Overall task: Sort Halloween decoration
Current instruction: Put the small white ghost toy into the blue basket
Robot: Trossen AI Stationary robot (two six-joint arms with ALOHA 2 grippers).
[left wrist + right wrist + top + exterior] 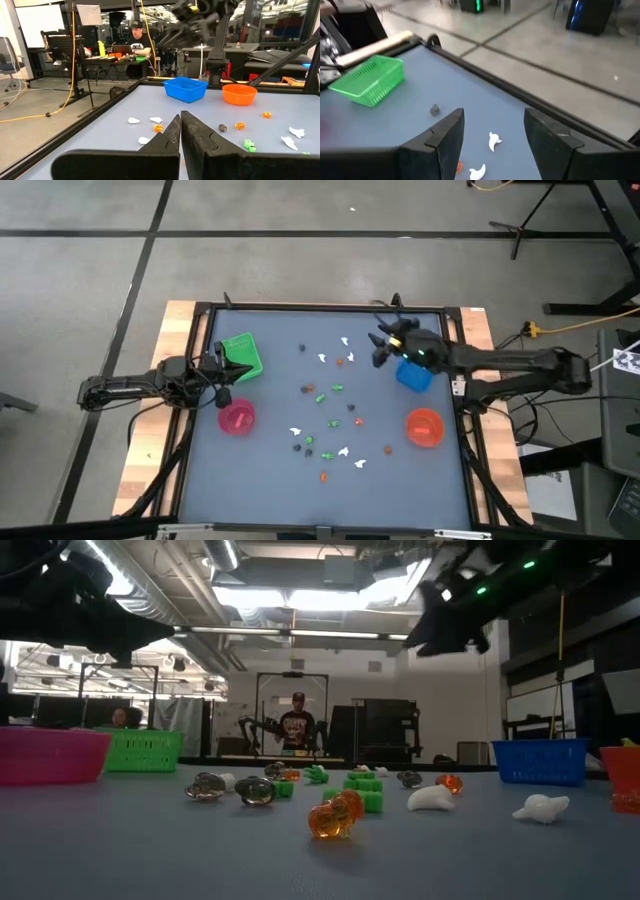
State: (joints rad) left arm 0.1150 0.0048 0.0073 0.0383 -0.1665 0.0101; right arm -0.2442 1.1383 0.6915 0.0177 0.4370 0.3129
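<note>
table (270, 480) | blue tray (412, 375) under open right end effector (385, 345)

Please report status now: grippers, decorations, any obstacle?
Left gripper shut, empty, by green tray. Right gripper open, empty, above the table near blue tray. Halloween figures scattered mid-table, unsorted. No obstacle seen.

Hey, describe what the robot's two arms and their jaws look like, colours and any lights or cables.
Both arms are dark, slim and jointed. The left gripper ends in two matte black, wedge-shaped jaws. The right gripper has the same broad black jaws, and small green lights glow on the right arm's wrist. Dark cables trail off the table's right edge near its base.
</note>
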